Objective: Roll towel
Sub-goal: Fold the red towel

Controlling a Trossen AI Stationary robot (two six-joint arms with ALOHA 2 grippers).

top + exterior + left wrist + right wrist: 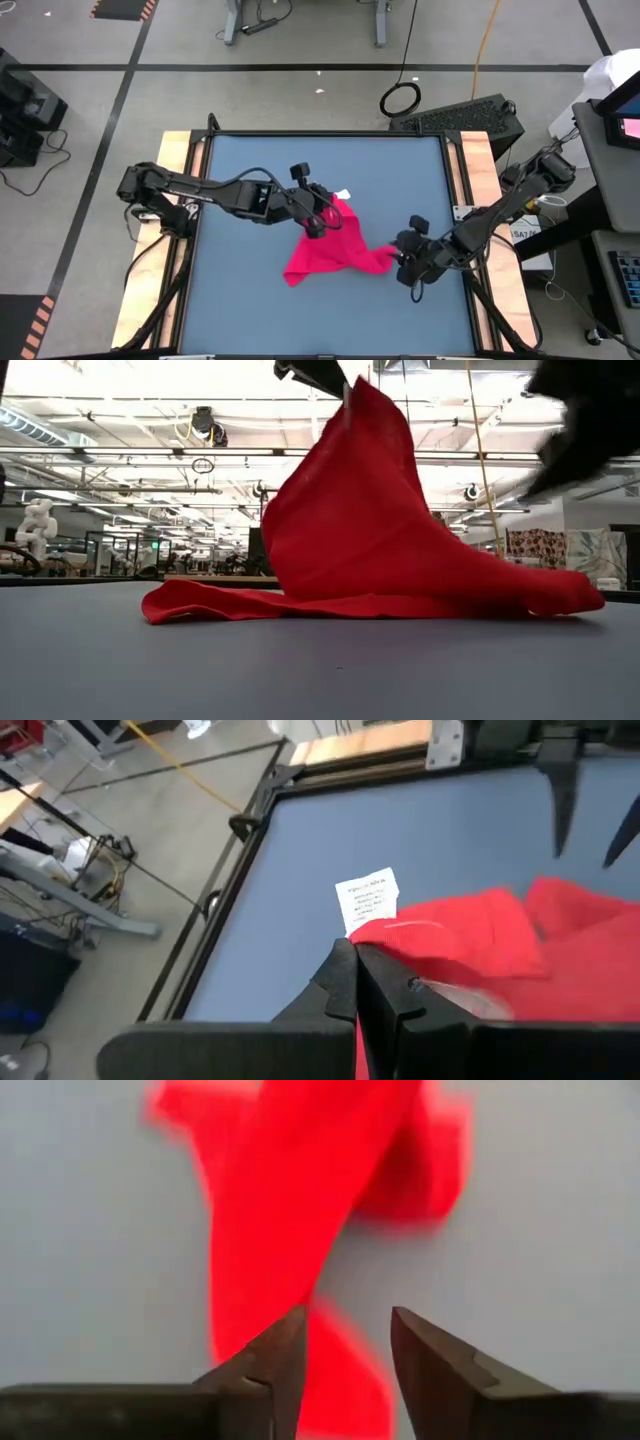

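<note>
The towel [325, 247] lies mid-desk, nearer the right edge, its long axis running between the arms. The left pincer [317, 222] pinches its tagged corner aloft; the right pincer [403, 254], parted and empty, sits at its opposite end.

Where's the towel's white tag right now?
In the high view the white tag sits on the towel edge, mid-table, beside the left gripper, which is shut on the towel and lifts that end; the right gripper is at the other end.
</note>
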